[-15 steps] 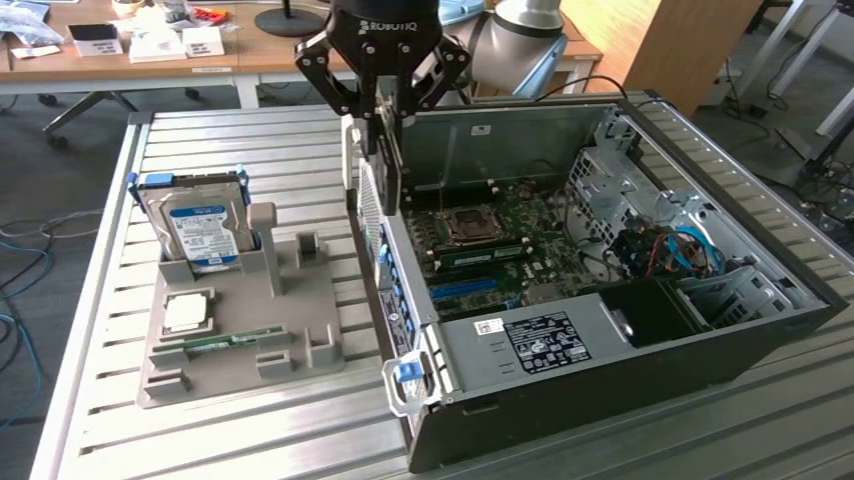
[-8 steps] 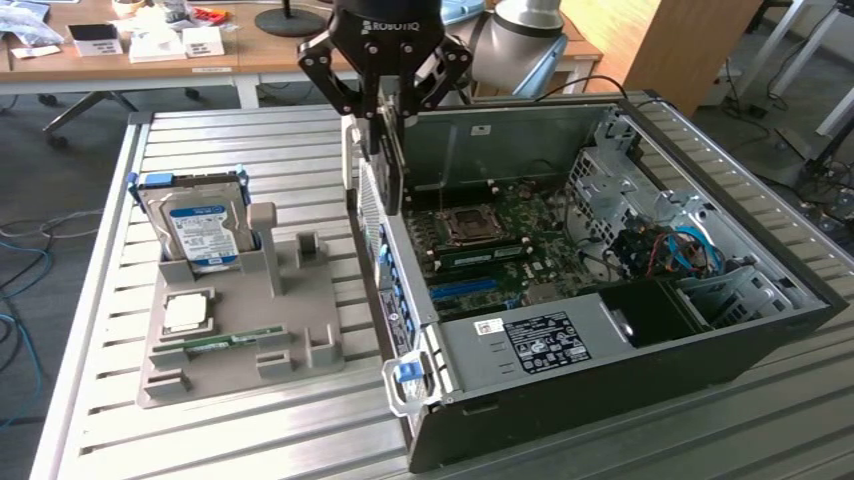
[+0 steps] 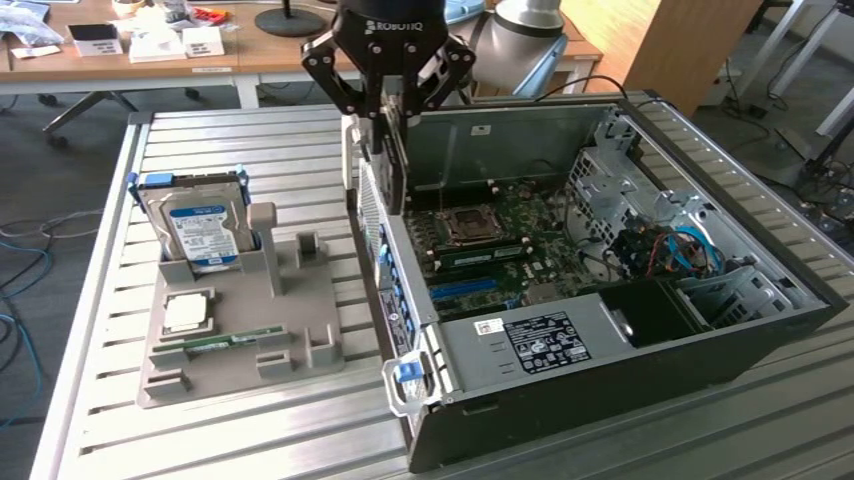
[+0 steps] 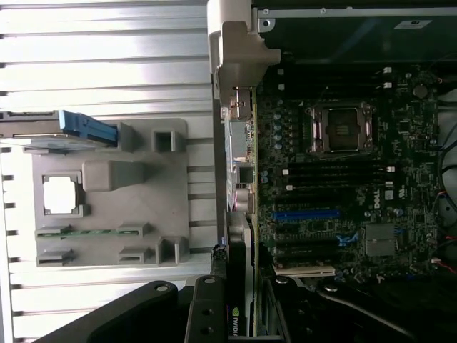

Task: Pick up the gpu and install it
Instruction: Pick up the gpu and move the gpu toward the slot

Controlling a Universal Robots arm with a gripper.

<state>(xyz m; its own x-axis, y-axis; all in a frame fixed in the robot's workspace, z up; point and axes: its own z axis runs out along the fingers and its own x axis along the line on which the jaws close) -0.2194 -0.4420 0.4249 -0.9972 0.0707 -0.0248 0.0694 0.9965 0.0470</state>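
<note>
The claw (image 3: pixel 388 112) is pinched shut on the gpu (image 3: pixel 388 165). The card hangs on its thin edge over the back wall of the computer case (image 3: pixel 601 400). To do this well, I think the card should be kept straight up and lined up over the blue slot (image 3: pixel 467 290). The case holds the green board (image 3: pixel 534 240). Further off, on the surface (image 3: pixel 200 440), the grey tray (image 3: pixel 254 385) holds a hard drive (image 3: pixel 200 225), a square chip (image 3: pixel 187 312) and a small green stick (image 3: pixel 214 343).
</note>
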